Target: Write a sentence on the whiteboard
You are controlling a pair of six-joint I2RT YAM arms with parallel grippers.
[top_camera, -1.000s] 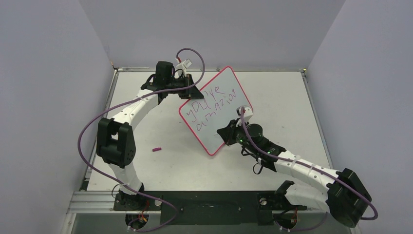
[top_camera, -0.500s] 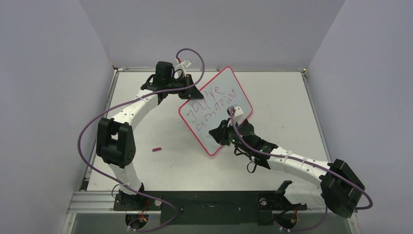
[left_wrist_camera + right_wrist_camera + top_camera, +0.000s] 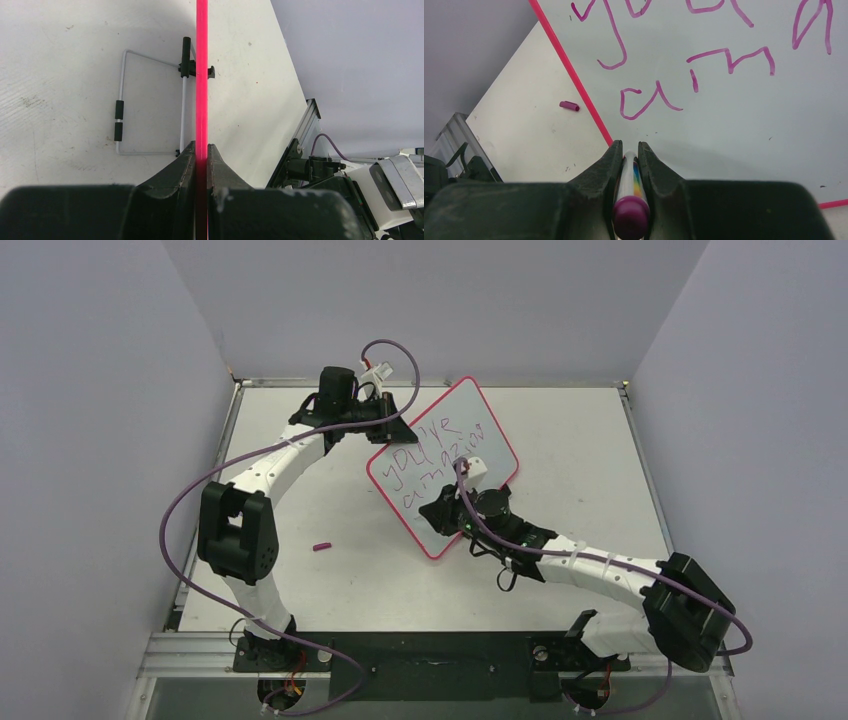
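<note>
Table (image 3: pixel 580 440) | left jaws clamped on whiteboard (image 3: pixel 468 402) rim | right jaws clamped on marker (image 3: pixel 630 210), below lettering (image 3: pixel 724 50)

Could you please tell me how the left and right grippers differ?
The left gripper clamps the whiteboard by its rim; the right gripper clamps a marker. The left sits at the board's far edge; the right faces its blank near part. Both are shut.
</note>
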